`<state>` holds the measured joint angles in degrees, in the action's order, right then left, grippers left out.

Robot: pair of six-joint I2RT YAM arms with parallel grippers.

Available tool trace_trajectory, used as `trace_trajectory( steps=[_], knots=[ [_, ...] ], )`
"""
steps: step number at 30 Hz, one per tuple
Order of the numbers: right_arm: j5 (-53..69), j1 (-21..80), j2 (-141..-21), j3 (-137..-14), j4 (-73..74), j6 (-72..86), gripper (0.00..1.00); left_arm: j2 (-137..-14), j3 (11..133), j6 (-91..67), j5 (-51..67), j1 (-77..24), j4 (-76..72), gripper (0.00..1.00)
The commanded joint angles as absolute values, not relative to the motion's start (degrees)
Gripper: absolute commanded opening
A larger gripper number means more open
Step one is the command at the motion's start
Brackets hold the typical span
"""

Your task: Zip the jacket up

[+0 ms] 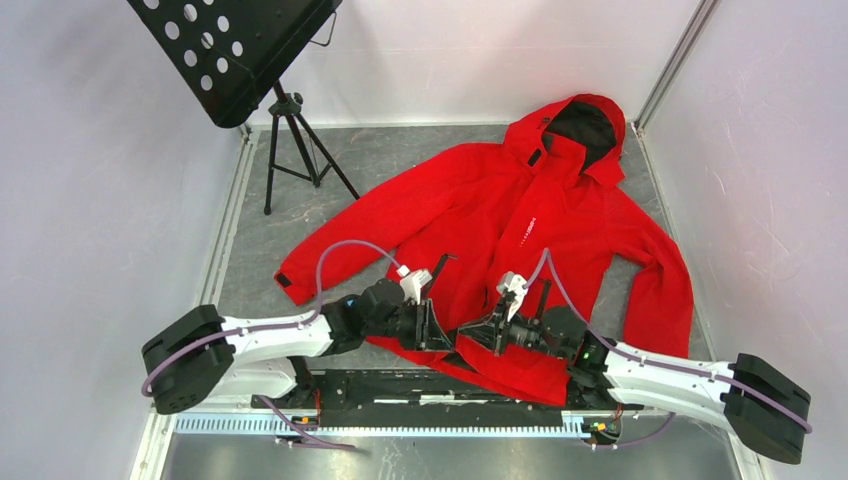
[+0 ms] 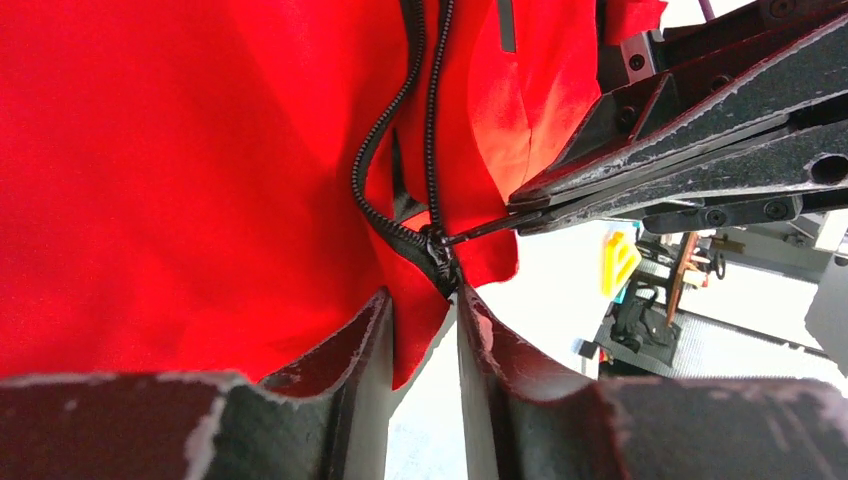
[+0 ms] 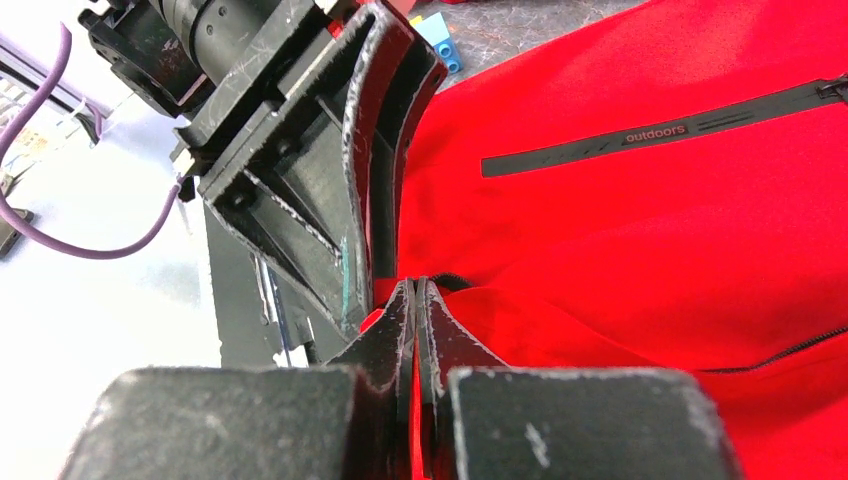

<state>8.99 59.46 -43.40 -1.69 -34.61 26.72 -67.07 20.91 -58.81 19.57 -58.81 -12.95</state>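
Note:
The red jacket (image 1: 520, 210) lies spread on the grey table, hood at the far right, front zip open. Both grippers meet at its near hem. My left gripper (image 1: 438, 330) is closing, still partly open, around the hem (image 2: 425, 330) at the bottom end of the zip. The zip slider (image 2: 438, 248) sits just above my left gripper (image 2: 425, 292); the two rows of teeth part above it. My right gripper (image 1: 472, 335) is shut on the slider's thin pull tab (image 2: 480, 228), jaws pressed together (image 3: 414, 285). The left fingers (image 3: 400, 100) stand right before it.
A black perforated music stand (image 1: 235, 50) on a tripod (image 1: 295, 150) stands at the far left. White walls close in the table on both sides. A black pocket zip marked "outdoors" (image 3: 650, 135) runs across the jacket (image 3: 650, 230). Small blue blocks (image 3: 440, 50) lie beyond the hem.

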Motion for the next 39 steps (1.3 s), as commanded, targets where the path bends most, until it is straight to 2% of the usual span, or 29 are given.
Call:
trace_trajectory(
  steps=[1, 3, 4, 8, 12, 20, 27, 29, 30, 31, 32, 33, 34, 39],
  knots=[
    [9.7, 59.4, -43.9, -4.8, -35.4, 25.9, 0.00, -69.7, 24.1, -59.7, 19.6, -60.6, -17.0, 0.26],
    [9.4, 59.5, -44.2, -6.4, -32.8, 25.3, 0.00, -71.9, 25.0, -58.2, 19.9, -61.2, -14.6, 0.04],
    [8.9, 59.6, -44.0, -7.3, -31.5, 25.1, 0.00, -72.7, 25.3, -57.3, 19.8, -61.9, -13.3, 0.02],
    [4.9, 59.6, -41.5, -11.7, -23.3, 24.6, 0.00, -75.8, 26.5, -52.6, 18.8, -65.6, -8.0, 0.02],
    [-5.3, 59.5, -42.7, -16.5, -12.1, 23.3, 0.00, -77.0, 24.4, -50.8, 19.5, -67.4, -7.3, 0.02],
    [-11.6, 57.0, -48.4, -20.4, -4.1, 19.8, 0.00, -75.4, 20.6, -49.2, 19.4, -68.3, -7.1, 0.02],
    [-0.7, 53.8, -49.0, -21.8, -3.6, 14.9, 0.00, -71.4, 19.7, -49.1, 20.4, -68.7, -9.1, 0.02],
    [7.8, 53.8, -49.3, -21.4, -5.2, 13.7, 0.00, -70.7, 20.4, -48.7, 19.9, -68.7, -7.8, 0.02],
    [12.4, 53.7, -49.5, -21.5, -6.0, 13.9, 0.05, -70.5, 20.4, -48.6, 19.7, -68.7, -7.8, 0.02],
    [16.2, 53.6, -50.1, -22.2, -6.0, 14.5, 0.21, -70.3, 20.3, -48.5, 19.2, -68.6, -7.9, 0.02],
    [20.7, 53.6, -51.2, -23.1, -6.0, 15.6, 0.43, -70.2, 20.0, -48.3, 18.8, -68.6, -8.1, 0.02],
    [23.0, 53.6, -52.8, -23.7, -6.1, 17.0, 0.56, -69.8, 19.5, -48.1, 17.9, -68.7, -8.8, 0.02],
    [24.8, 53.3, -54.2, -24.2, -6.4, 18.8, 0.63, -69.2, 19.0, -47.7, 16.8, -68.6, -9.5, 0.02],
    [31.7, 51.9, -60.2, -21.9, -15.8, 28.0, 0.64, -68.7, 19.5, -44.7, 12.8, -68.7, -8.3, 0.02]
  ],
)
